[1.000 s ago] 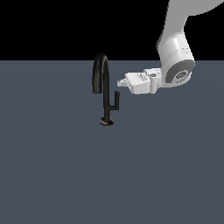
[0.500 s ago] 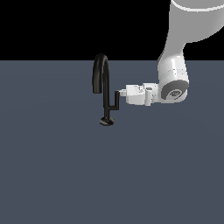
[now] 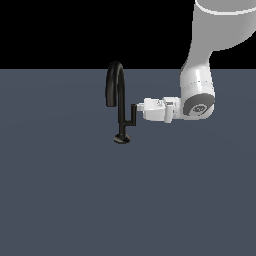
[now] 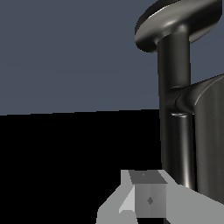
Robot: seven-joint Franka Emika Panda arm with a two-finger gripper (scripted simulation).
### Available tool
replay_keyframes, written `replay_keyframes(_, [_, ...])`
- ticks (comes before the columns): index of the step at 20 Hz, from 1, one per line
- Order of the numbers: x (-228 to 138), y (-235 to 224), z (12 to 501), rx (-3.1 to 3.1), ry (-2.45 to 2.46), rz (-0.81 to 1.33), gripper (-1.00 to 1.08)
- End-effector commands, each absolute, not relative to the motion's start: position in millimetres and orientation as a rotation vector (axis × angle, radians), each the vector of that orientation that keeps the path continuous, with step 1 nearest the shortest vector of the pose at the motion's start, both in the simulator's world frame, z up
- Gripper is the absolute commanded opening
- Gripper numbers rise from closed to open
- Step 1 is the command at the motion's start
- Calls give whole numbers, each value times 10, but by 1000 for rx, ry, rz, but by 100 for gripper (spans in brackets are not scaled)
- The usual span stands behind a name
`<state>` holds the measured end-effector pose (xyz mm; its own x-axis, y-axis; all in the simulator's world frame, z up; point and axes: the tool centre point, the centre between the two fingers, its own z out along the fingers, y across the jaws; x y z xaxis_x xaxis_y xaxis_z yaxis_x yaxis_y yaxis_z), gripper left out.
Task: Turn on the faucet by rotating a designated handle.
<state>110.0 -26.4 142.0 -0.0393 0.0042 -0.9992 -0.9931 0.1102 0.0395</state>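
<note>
the black faucet [image 3: 120, 100] stands upright on the dark grey counter [image 3: 65, 190], just above centre in the exterior view, with its small l-shaped handle [image 3: 131, 116] branching off the stem at 3 o'clock and turning up. the white arm lies level from the 3 o'clock side, its fingers [image 3: 140, 107] right at the handle's upright tip. whether they touch it, or are wide or narrow, i cannot tell; the wrist view shows one pale finger [image 4: 146, 199] close to the stem.

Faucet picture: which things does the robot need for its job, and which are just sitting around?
Needed for the job:
faucet
handle
pincer

Just sitting around:
Nothing loose; only the grey floor under the faucet.
</note>
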Motion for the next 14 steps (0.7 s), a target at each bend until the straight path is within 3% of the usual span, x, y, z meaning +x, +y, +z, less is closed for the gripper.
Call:
replay_keyframes(1, [1059, -260, 1438, -1107, 1287, 1156, -100])
replay_keyframes(14, [765, -224, 1548, -1107, 1287, 1156, -100])
